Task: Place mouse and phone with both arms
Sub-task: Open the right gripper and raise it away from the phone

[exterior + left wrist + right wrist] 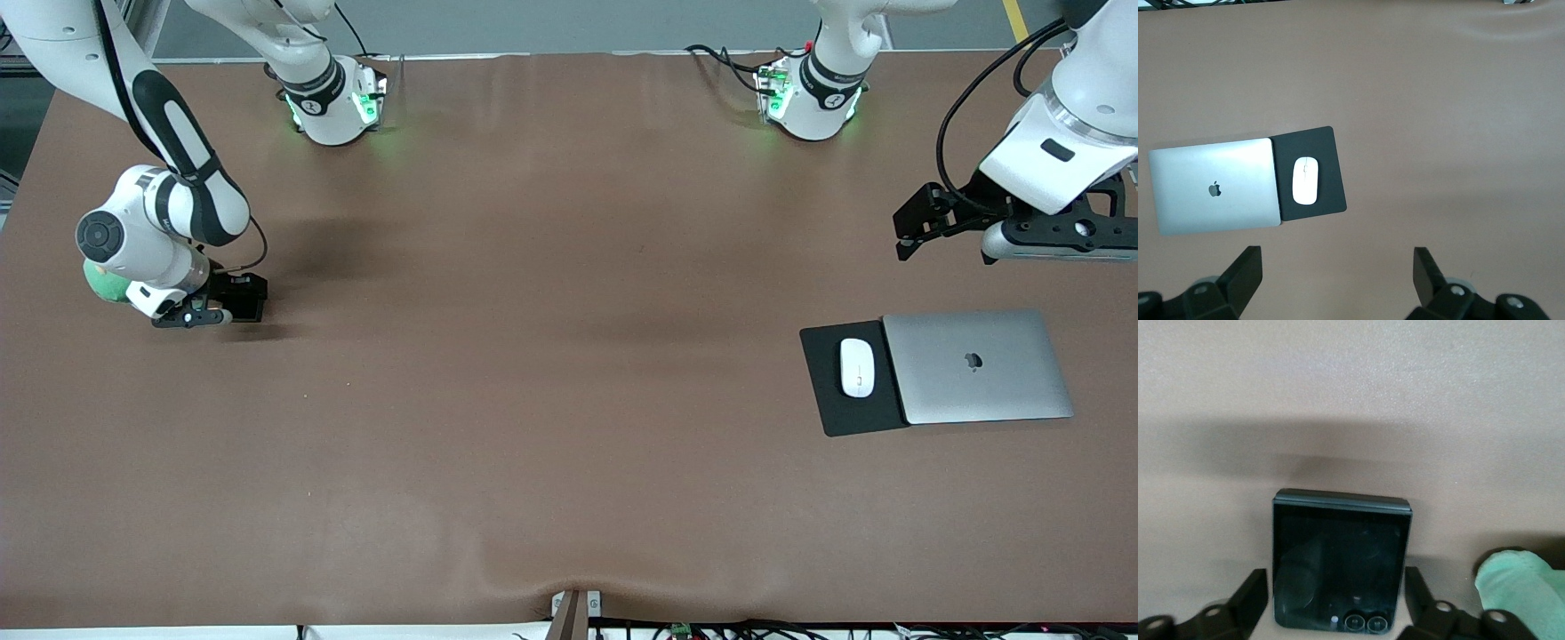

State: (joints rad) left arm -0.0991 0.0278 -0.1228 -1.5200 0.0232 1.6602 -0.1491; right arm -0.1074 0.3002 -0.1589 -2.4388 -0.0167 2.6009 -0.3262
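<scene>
Mouse (857,367) already on pad (822,391); phone (1340,561) seemingly just released between parted right gripper (1337,603); left gripper (1338,273) wide, empty.

White mouse (857,367) on black pad (822,382); black phone (1340,561) flat on table

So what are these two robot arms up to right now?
They are laying out desk items. The right gripper is low at its end of the table, fingers open on either side of the phone, which lies flat on the table. The left gripper hangs open in the air. Below it, the mouse sits on a black pad beside a closed laptop.
</scene>
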